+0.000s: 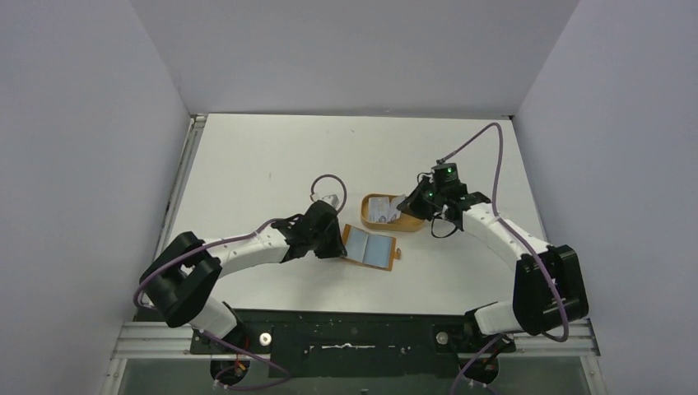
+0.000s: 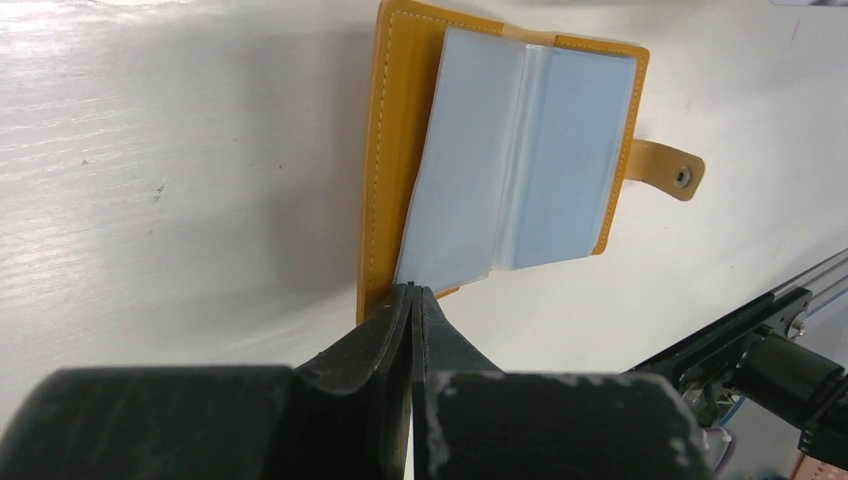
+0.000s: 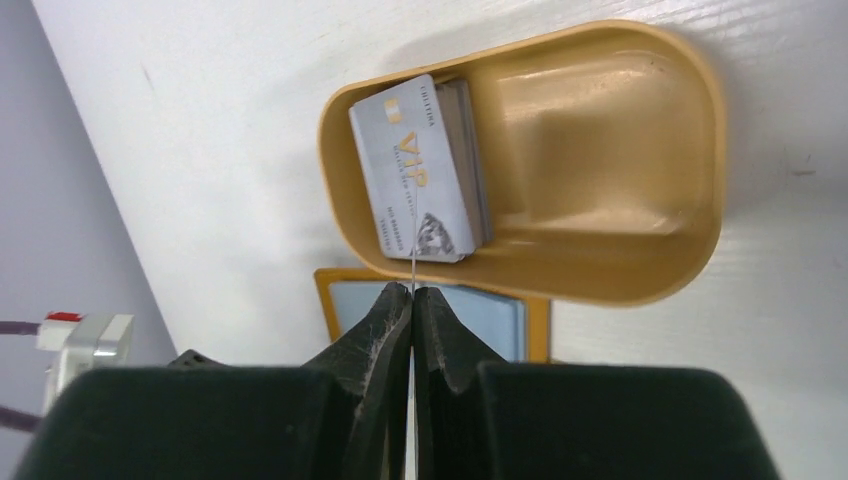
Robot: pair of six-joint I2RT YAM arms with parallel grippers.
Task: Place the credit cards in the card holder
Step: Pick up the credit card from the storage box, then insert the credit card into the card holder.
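So the card holder (image 2: 388, 150) is lying open flat on the white table (image 1: 272, 156), just on the near side of the orange tray (image 3: 640, 285) and a bit to its left. Its tan-orange cover is facing down, 2 clear plastic sleeves (image 2: 520, 160) are showing on top, and the snap strap (image 2: 665, 168) is sticking out to one side.

The left gripper (image 2: 412, 292) is sitting right at the holder's edge with its jaws pressed fully together. The tips are meeting where the corner of the nearer sleeve comes down to the cover. Honestly can't tell if they're actually pinching that corner or just touching it.

The credit cards (image 3: 420, 170) are sitting as a small stack inside the tray, leaning against its left wall. A silvery one with gold "VIP" lettering is facing up on top.

The right gripper (image 3: 412, 292) is hanging over the tray's near rim with its jaws clamped tight too. A thin pale line is poking out from between the tips toward the stack, which looks like 1 single card (image 3: 413, 250) pinched and seen edge-on. Its colour isn't readable from that angle.
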